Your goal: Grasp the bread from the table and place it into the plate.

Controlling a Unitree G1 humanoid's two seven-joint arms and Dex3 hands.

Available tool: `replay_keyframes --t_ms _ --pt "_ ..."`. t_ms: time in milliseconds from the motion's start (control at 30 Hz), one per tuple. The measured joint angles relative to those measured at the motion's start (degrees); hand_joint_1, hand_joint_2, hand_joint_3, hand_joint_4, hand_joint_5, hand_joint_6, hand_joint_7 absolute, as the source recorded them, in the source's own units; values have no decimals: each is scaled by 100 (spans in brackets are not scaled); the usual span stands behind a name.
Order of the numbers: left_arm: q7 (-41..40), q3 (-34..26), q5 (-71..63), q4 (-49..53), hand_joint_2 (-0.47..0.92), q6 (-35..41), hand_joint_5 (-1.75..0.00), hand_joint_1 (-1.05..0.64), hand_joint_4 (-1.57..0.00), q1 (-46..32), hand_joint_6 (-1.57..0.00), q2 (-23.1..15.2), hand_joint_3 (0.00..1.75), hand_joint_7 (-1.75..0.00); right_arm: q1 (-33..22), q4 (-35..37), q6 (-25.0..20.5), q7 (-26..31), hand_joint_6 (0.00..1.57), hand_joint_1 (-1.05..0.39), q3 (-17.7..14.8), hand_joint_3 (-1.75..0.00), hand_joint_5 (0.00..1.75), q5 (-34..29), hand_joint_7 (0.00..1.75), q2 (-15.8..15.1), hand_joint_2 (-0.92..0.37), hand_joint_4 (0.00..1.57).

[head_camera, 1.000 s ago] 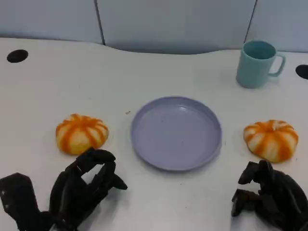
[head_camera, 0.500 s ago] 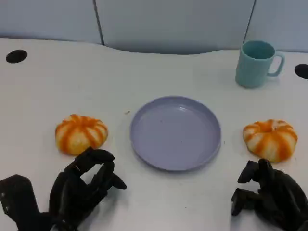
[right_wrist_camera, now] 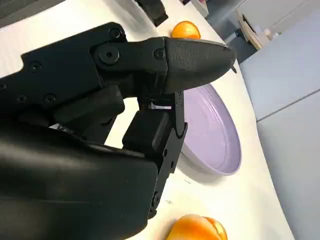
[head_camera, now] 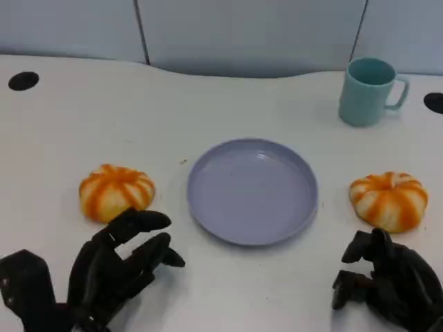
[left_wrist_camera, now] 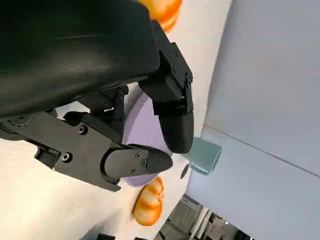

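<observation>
**Risk notes: two breads flanking the plate, neither robot hand in contact**

Left robot hand: near edge of the surface, left side. Holds nothing, fingers spread and reaching forward. Left bread lies just beyond the fingertips, apart from them, left of the plate.
- Risk: fingers arriving low and flat could push the bread toward the far edge instead of closing round it. The loaf is round and domed; a shallow grip looks liable to slip off the top.
- Risk: it looks soft, so a hard squeeze may dent it.

Plate: middle of the surface, nothing in it, rim low.
- Risk: a hand carrying bread in low could catch the rim and slide or tip the plate. A release at the rim could let the bread roll back out.

Right robot hand: near edge, right side. Fingers curled in on nothing. Right bread sits just ahead of it, close but not touching.
- Risk: a curled hand moving forward would knock this bread; it needs to spread first.

Mug: far right of the surface, well clear of both breads. Low risk unless the right arm swings wide.
</observation>
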State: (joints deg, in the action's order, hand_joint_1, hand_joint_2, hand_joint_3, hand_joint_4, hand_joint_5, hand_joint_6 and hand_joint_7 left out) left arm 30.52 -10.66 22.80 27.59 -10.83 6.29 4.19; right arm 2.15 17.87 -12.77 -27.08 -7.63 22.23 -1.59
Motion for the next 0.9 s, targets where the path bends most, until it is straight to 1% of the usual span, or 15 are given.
replay_keyframes --t_ms 33,100,133,200,233,300,367,433,467,533,667,767,833,900 --pt "-3 9 -99 2 92 -189 -73 -31 -71 -1 -81 -2 13 -13 2 1 2 7 112 -45 4 -43 112 -2 107 1 -92 126" --pt "-5 31 -246 39 92 -629 -57 -36 -66 8 -75 -13 11 -4 11 21 37 11 113 -46 13 -43 113 -11 107 4 -92 126" --pt "-4 43 -369 132 92 -929 -49 -41 -61 31 -69 -44 11 -2 26 44 51 12 114 -46 16 -40 112 -12 106 8 -92 127" --pt "0 83 -684 430 92 -1670 -41 -46 -55 119 -61 -180 13 0 74 83 47 56 115 -47 16 -40 112 -12 104 27 -92 127" --pt "-4 105 -891 601 92 -2079 -36 -50 -48 196 -54 -284 14 0 100 100 44 85 114 -46 17 -42 112 -14 104 37 -92 127" --pt "-155 174 -1378 866 92 -2843 -30 -52 -39 350 -46 -541 13 0 155 156 62 87 114 -46 31 -44 112 -22 103 48 -92 126" --pt "-374 228 -1807 948 92 -3240 -24 -56 -29 466 -36 -787 10 0 182 195 95 86 115 -46 49 -43 112 -25 103 53 -92 127" --pt "-670 303 -2277 929 92 -3408 -22 -57 -26 540 -33 -1040 8 0 193 207 107 87 115 -46 56 -42 112 -24 102 65 -92 127" --pt "-796 338 -2463 917 92 -3470 -19 -59 -22 571 -30 -1151 8 0 194 211 115 88 115 -46 57 -42 112 -23 102 72 -92 127" --pt "-1114 402 -2892 829 91 -3540 -12 -66 -9 614 -20 -1322 6 0 197 213 130 91 116 -47 59 -41 111 -22 102 82 -92 127" --pt "-2014 589 -4903 -43 90 -3329 -10 -68 -3 615 -18 -1950 2 0 203 206 135 117 117 -47 68 -41 110 -17 101 107 -92 127" --pt "-2753 801 -6307 -952 89 -2853 -9 -69 -2 596 -17 -2388 1 0 203 187 96 159 116 -46 79 -44 111 -19 102 107 -92 127" --pt "-3105 968 -7027 -1484 89 -2370 -9 -69 -2 551 -17 -2538 1 0 203 161 65 202 115 -46 96 -44 111 -25 103 107 -92 127" --pt "-3312 1182 -7586 -1854 88 -1879 -10 -69 -3 483 -17 -2594 0 0 203 149 51 221 115 -46 103 -44 111 -23 103 107 -92 127"
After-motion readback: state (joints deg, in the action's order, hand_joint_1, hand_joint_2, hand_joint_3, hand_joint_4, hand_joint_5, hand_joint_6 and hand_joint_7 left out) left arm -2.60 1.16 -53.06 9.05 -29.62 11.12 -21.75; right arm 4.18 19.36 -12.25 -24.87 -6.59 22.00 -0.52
